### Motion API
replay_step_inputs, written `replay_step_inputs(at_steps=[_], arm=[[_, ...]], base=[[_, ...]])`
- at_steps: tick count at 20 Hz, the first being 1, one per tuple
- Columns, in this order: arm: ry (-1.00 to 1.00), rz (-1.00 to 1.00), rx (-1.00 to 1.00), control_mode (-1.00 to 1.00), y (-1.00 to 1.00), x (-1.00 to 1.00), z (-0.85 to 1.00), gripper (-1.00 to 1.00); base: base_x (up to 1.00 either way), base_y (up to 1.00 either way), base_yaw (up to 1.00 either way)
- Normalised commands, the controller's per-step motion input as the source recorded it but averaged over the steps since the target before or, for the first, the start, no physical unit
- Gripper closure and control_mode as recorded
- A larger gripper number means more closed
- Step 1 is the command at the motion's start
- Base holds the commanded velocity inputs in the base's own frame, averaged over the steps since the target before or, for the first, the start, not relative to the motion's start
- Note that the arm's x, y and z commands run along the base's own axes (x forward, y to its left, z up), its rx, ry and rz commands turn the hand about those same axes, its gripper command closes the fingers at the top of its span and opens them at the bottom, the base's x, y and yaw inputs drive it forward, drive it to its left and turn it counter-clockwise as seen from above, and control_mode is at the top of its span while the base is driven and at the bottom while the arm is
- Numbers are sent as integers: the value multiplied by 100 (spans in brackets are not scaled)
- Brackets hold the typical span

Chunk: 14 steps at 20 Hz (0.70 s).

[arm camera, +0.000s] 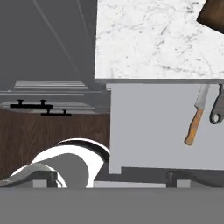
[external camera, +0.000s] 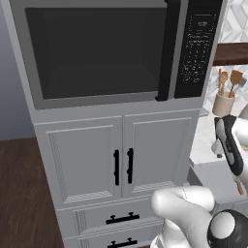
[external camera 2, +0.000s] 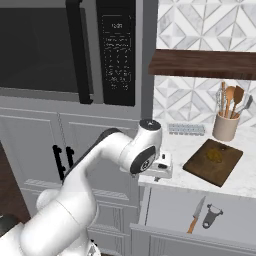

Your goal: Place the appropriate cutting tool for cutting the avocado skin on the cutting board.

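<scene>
The dark brown cutting board (external camera 2: 212, 162) lies on the marble counter (external camera 2: 177, 150), and the small olive avocado (external camera 2: 216, 155) rests on it. Below the counter an open drawer (external camera 2: 170, 207) holds a knife (external camera 2: 196, 216) with an orange handle and a dark peeler (external camera 2: 211, 216). In the hand view the knife (arm camera: 195, 118) and the peeler (arm camera: 216, 109) lie at the right, and a corner of the board (arm camera: 214, 17) shows at the top right. My gripper (external camera 2: 161, 172) hangs over the counter's left edge, left of the board. Its fingertips (arm camera: 175, 177) stand wide apart, open and holding nothing.
A tall grey cabinet (external camera: 121, 155) with a built-in microwave (external camera: 111, 48) stands left of the counter. A beige crock of wooden utensils (external camera 2: 226, 125) and a grey tray (external camera 2: 186, 129) sit at the counter's back, under a dark wooden wall shelf (external camera 2: 205, 64). The floor (arm camera: 52, 131) is dark wood.
</scene>
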Motion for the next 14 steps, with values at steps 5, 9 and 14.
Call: replay_step_inputs(at_steps=[5,9,14], arm=[[16,0,0,-100,-100,0,-58,-100],[11,0,1,-100,-93,0,-61,-100],[10,0,0,-100,-93,5,-53,-100]], base=[[0,0,0],[0,0,0],[0,0,0]])
